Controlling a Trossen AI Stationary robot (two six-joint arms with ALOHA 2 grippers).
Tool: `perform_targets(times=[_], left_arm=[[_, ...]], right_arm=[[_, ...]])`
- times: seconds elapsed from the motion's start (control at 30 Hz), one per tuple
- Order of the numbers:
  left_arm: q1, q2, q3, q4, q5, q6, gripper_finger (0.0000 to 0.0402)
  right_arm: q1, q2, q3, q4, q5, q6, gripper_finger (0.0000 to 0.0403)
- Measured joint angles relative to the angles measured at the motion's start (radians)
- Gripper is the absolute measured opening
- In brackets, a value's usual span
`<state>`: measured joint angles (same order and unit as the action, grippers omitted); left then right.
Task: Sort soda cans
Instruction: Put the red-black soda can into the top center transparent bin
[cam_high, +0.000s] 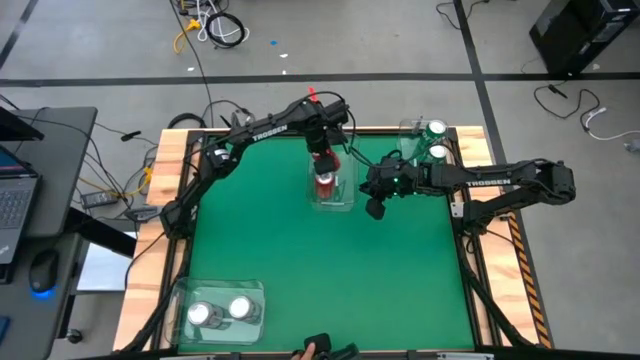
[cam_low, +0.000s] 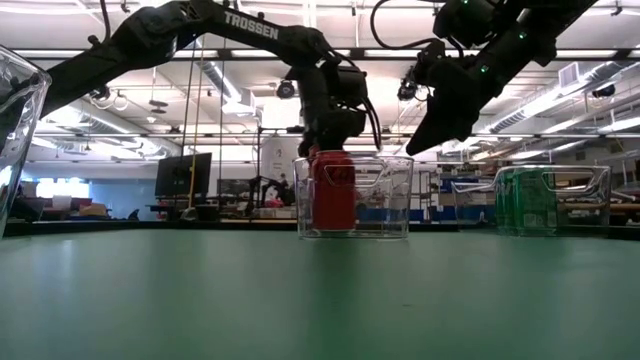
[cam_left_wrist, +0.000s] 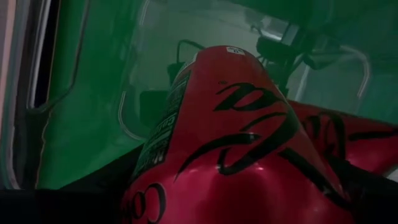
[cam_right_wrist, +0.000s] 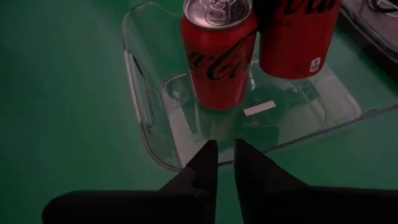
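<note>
A: Item one, left arm?
B: Reaches across the far side of the green counter (cam_high: 320, 270), wrist turned straight down; left claw (cam_high: 325, 168) sits over the clear middle bin (cam_high: 345, 203), fingers spread around a red can (cam_low: 333, 190) that stands on the bin floor. Whether the fingers touch it cannot be told.

A: Right arm?
B: Comes in from the right edge, raised above the counter; right claw (cam_right_wrist: 225, 155) just outside the bin's rim, fingertips nearly together with a thin gap, holding nothing.

A: Cans?
B: Two red, silver-topped, upright, side by side in the middle bin (cam_right_wrist: 214, 53). Two green cans (cam_high: 436, 140) in the far right bin (cam_high: 409, 128); two silver cans (cam_high: 222, 313) in the near left bin (cam_high: 185, 290).

A: Obscured?
B: The left claw covers one red can from above; the left wrist view shows mostly red can wall.
</note>
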<state>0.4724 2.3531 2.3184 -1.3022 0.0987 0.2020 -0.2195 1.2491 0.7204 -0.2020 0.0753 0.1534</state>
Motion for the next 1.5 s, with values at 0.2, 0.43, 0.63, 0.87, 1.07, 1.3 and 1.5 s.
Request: perform_targets(times=[0.2, 0.43, 0.63, 0.87, 1.07, 1.3, 1.5], left_arm=[[0.001, 0.000, 0.000, 0.003, 0.000, 0.000, 0.0333], [0.000, 0.000, 0.000, -0.019, 0.000, 0.014, 0.0334], [-0.001, 0.000, 0.000, -0.032, 0.000, 0.032, 0.0334], [-0.005, 0.000, 0.000, -0.043, 0.000, 0.032, 0.0334], [-0.021, 0.000, 0.000, -0.021, -0.091, 0.024, 0.0335], [-0.030, 0.000, 0.000, -0.030, -0.075, -0.021, 0.0335], [-0.029, 0.000, 0.000, -0.044, -0.026, -0.006, 0.0335]], right_arm=[[0.000, 0.000, 0.000, 0.003, 0.002, -0.008, 0.0045], [-0.026, 0.014, 0.000, 0.120, 0.011, -0.023, 0.0065], [-0.113, 0.130, 0.000, 0.328, -0.043, -0.080, 0.0021], [-0.180, 0.320, 0.000, 0.553, -0.153, -0.099, 0.0004], [-0.197, 0.411, -0.001, 0.682, -0.174, -0.071, 0.0001], [-0.218, 0.412, 0.000, 0.705, -0.160, -0.075, 0.0000], [-0.238, 0.409, 0.000, 0.709, -0.151, -0.072, 0.0000]])
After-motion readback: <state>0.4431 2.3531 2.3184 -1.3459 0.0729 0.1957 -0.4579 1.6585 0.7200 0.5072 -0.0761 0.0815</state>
